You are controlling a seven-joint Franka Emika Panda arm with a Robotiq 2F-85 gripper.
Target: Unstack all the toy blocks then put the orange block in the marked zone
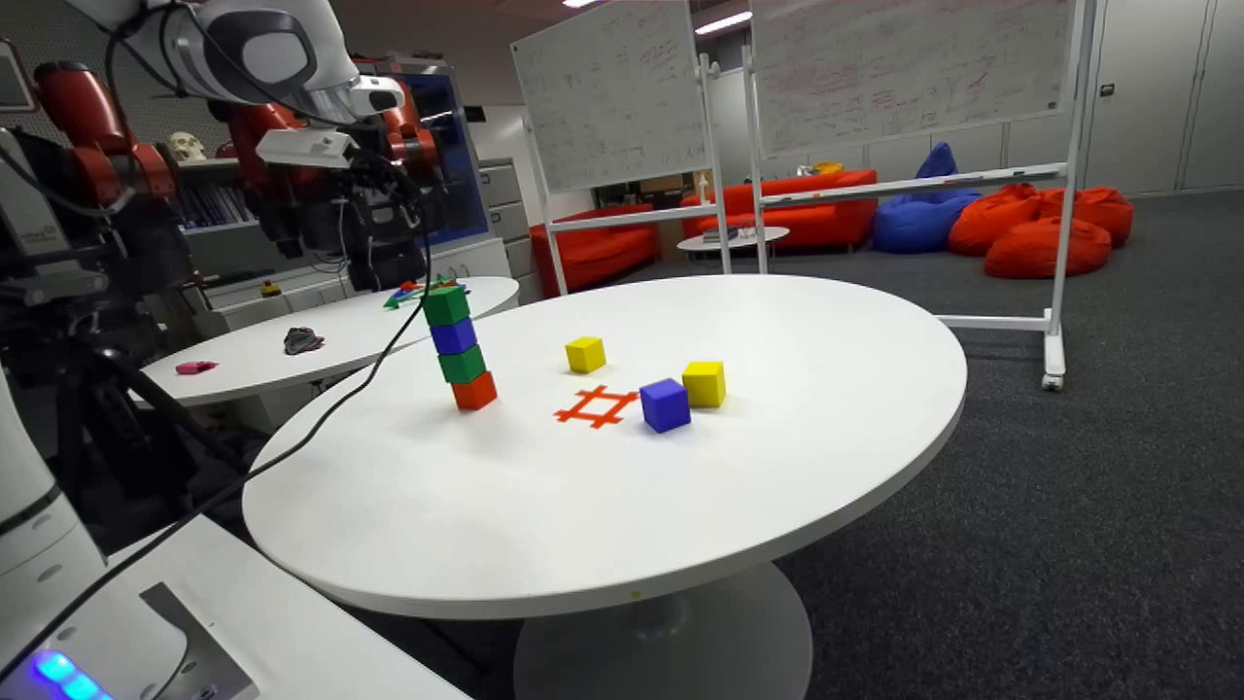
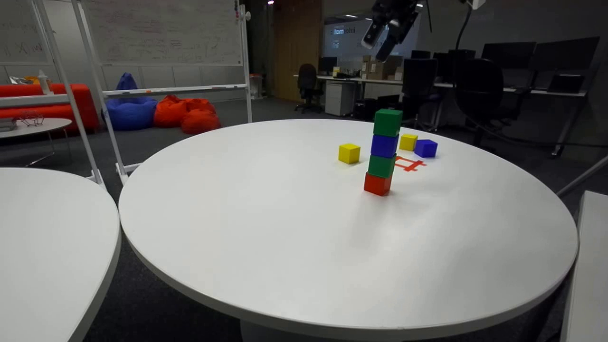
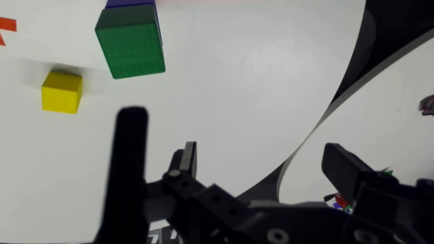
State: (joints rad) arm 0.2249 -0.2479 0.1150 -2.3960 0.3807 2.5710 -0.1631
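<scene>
Orange-red cube [image 1: 475, 392] at the foot of a four-block tower [image 2: 383, 156], gripper [image 2: 377, 49] spread wide overhead

The tower stands on a round white table [image 1: 583, 515]. From the top down come a green cube [image 1: 447, 306], a blue-purple cube [image 1: 453, 336], a second green cube [image 1: 462, 366], then the orange-red cube, which rests on the table itself with the other three on it.

The marked zone [image 1: 597, 406], a hash sign of crossed red-orange lines, lies flat on the table near the tower's base. In an exterior view it appears between the tower and a loose blue cube [image 1: 666, 405]. A yellow cube [image 1: 704, 384] sits just beside that loose cube; whether the two touch cannot be told. Another yellow cube [image 2: 349, 153] stands by itself, apart from the tower and from the pair.

The gripper hangs well above the table, apart from the tower, its jaws wide. In the wrist view the two fingers [image 3: 340, 166] are far parted, and the top green cube shows near the upper edge, with a yellow cube lower and to its left.

Behind, in an exterior view, stand two whiteboards [image 1: 617, 97] and a red sofa [image 1: 807, 209], and a second white table [image 1: 248, 350] bears a heap of coloured pieces [image 1: 406, 295].
</scene>
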